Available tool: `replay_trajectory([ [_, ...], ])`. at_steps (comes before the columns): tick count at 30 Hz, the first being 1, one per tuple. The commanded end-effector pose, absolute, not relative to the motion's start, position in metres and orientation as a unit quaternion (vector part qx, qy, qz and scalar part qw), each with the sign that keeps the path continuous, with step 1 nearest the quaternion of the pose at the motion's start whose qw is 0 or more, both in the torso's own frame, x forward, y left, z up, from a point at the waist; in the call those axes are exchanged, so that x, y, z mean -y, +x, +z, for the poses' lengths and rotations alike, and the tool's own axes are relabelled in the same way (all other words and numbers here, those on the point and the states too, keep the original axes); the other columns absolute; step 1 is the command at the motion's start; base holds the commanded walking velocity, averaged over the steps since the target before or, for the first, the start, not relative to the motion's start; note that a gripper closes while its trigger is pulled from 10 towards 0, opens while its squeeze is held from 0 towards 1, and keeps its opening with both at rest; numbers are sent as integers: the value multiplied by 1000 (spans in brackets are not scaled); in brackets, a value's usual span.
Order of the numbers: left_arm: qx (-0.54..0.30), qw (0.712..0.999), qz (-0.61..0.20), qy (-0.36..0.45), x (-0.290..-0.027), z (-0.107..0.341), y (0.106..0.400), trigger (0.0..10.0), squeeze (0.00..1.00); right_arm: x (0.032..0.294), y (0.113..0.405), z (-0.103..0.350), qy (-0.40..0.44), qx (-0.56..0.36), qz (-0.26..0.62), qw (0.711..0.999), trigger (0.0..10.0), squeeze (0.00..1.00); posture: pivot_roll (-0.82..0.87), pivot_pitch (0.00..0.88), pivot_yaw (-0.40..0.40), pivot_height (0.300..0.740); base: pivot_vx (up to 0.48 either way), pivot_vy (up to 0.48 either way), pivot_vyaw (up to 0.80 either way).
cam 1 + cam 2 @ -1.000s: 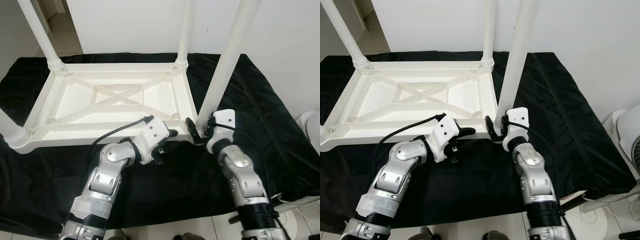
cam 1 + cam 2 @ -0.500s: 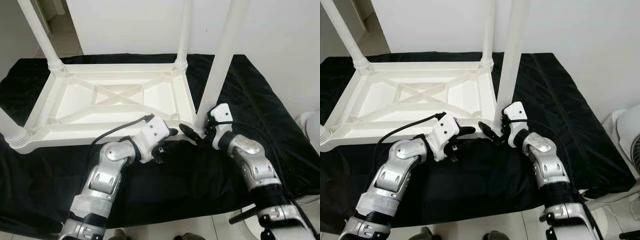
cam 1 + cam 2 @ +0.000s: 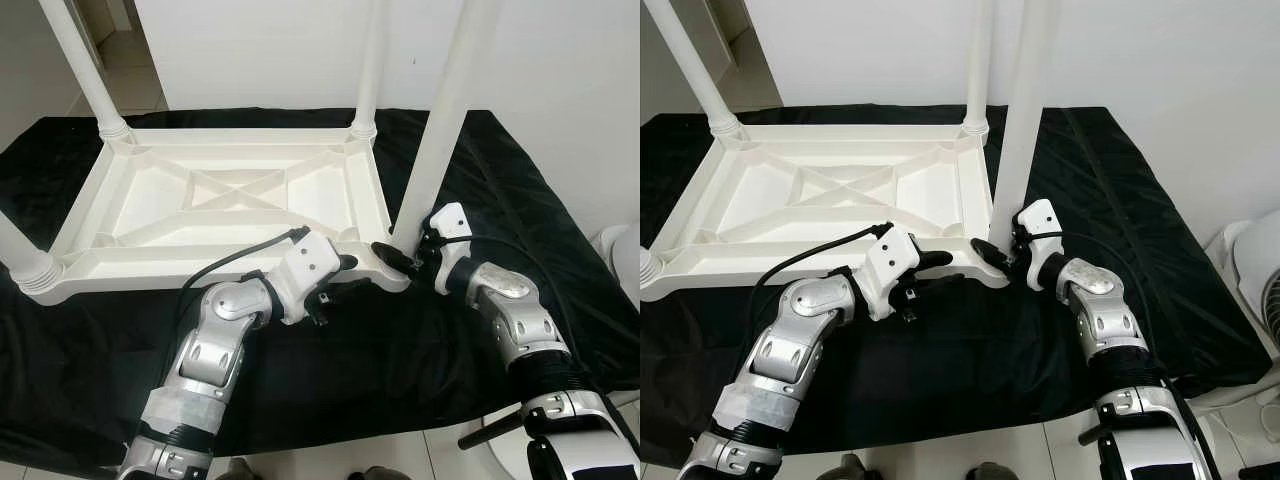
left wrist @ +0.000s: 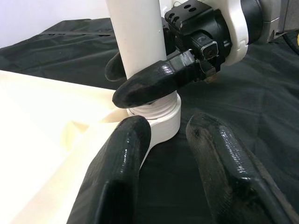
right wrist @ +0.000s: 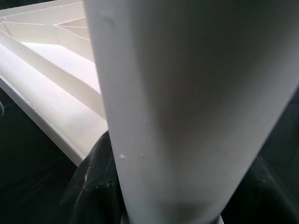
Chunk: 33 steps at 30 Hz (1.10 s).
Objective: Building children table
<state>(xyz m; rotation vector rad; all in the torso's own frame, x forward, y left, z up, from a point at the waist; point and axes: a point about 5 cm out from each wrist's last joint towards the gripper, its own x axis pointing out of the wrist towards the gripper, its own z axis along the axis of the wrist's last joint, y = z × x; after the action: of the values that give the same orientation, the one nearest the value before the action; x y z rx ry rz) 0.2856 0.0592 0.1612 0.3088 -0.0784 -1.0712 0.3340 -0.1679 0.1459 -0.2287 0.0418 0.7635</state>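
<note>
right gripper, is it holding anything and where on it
The right gripper clasps the white table leg at its bottom end, just above the corner socket.

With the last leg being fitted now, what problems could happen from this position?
1. The right hand grips the tall white plastic leg only near its base, at the corner socket of the upside-down white plastic tabletop. The long part above is unsupported, so it may lean and jam.
2. The left hand rests open at the tabletop's near edge without gripping. The tabletop may slide on the black cloth if the leg is pushed.
</note>
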Motion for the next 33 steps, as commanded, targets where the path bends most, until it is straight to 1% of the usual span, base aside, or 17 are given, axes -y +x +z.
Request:
replay_trajectory([
  [1,46,884,-441,147,-64,164,293,10000,0,167,333,137,-109,-41,373,920,9843,0,-81,23,8,740,0,0,0],
  [3,46,884,-442,147,-64,164,293,10000,0,166,334,140,-94,-30,355,930,10000,0,-85,27,7,740,0,0,0],
  [5,46,884,-442,147,-64,164,293,10000,0,166,334,140,-94,-30,355,930,10000,0,-85,27,7,740,0,0,0],
  [9,45,883,-443,146,-64,163,293,10000,0,155,334,145,-62,1,287,956,10000,0,-88,26,5,740,0,0,0],
  [12,45,883,-443,146,-63,163,293,10000,0,151,332,147,-49,10,268,962,10000,0,-88,26,5,740,0,0,0],
  [15,46,883,-444,147,-63,164,292,10000,0,146,329,148,-32,23,215,976,10000,0,-88,24,3,740,0,0,0],
  [16,46,883,-444,147,-63,164,292,10000,0,146,329,148,-32,23,215,976,10000,0,-88,24,3,740,0,0,0],
  [19,47,882,-446,147,-63,164,292,10000,0,142,324,147,-21,28,148,988,10000,0,-89,20,6,740,0,0,0],
  [20,47,882,-446,147,-63,164,292,10000,0,142,324,147,-21,28,148,988,10000,0,-89,20,6,740,0,0,0],
  [21,47,881,-447,148,-63,164,292,10000,0,138,320,146,-20,32,112,993,10000,0,-90,18,10,740,0,0,0],
  [22,47,881,-447,148,-63,164,292,10000,0,138,320,146,-20,32,112,993,10000,0,-90,18,10,740,0,0,0],
  [23,49,880,-448,149,-62,165,292,10000,0,134,313,145,-13,32,72,997,10000,0,-90,19,10,740,0,0,0],
  [25,50,879,-449,150,-62,166,293,10000,0,129,305,144,-6,30,27,999,10000,0,-92,18,11,740,0,0,0],
  [28,50,879,-449,150,-62,166,293,10000,0,129,305,144,-6,30,27,999,10000,0,-92,18,11,740,0,0,0],
  [33,50,878,-452,150,-61,165,292,10000,0,119,297,142,6,25,20,999,10000,0,-101,16,16,740,0,0,0],
])
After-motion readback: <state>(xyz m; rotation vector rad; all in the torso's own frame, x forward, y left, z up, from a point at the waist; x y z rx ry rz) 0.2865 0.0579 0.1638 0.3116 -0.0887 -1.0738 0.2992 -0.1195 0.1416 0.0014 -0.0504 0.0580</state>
